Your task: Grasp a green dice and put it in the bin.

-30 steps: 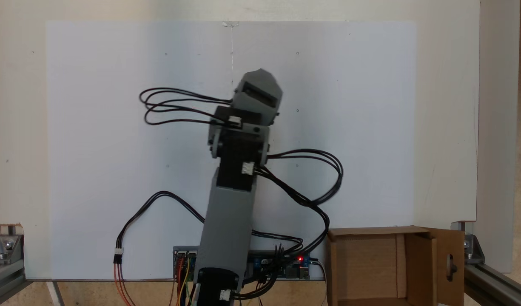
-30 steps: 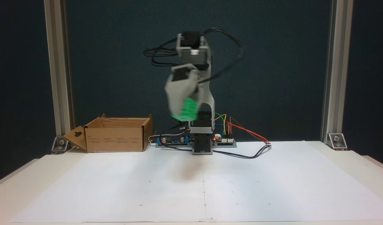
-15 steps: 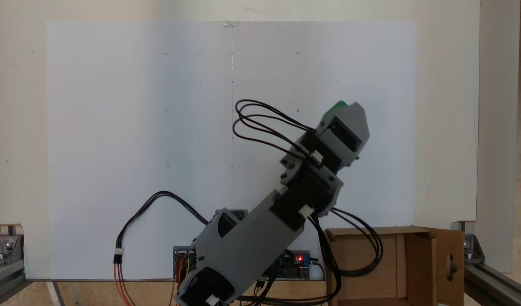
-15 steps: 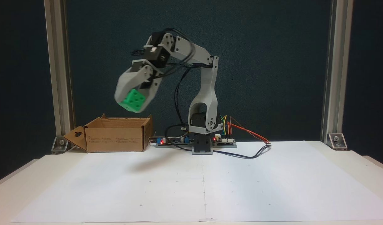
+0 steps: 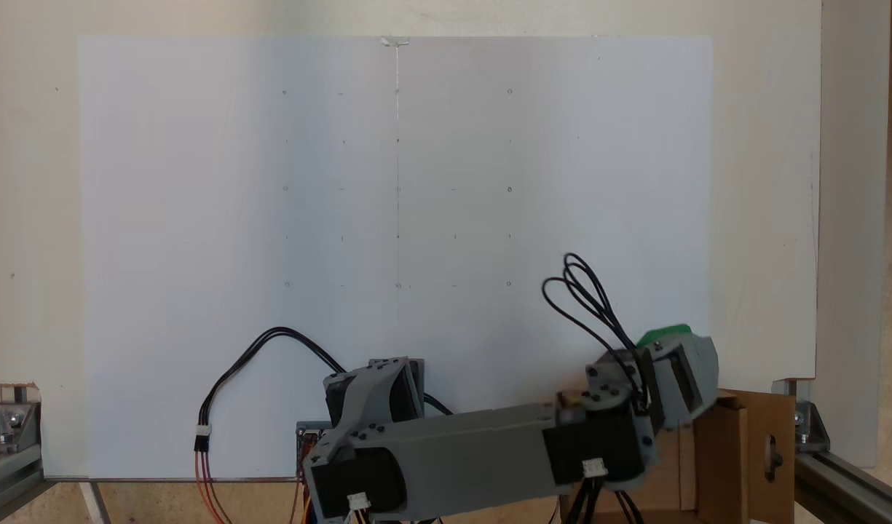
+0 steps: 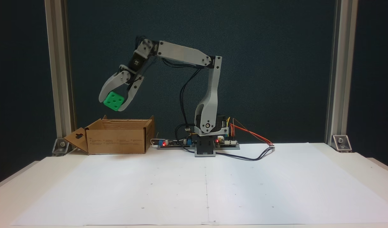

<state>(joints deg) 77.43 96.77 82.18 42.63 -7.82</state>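
The green dice (image 6: 114, 101) hangs in the air between the two grey fingers of my gripper (image 6: 113, 106), which is shut on it. It hovers higher up and just in front of the bin (image 6: 117, 136), a brown cardboard box with a keyhole cutout in its left flap. In a fixed view from above, a sliver of the green dice (image 5: 664, 336) shows past the gripper's grey body, just at the far edge of the bin (image 5: 744, 451), whose inside is largely covered by the arm.
The arm's base and circuit boards (image 6: 206, 144) with coloured wires sit right of the box. White paper (image 6: 206, 183) covers the table in front. Aluminium posts (image 6: 57, 72) stand at both back corners.
The arm swung from the table's middle towards the bin, carrying the green dice, and stretched out until the dice came close to the box.
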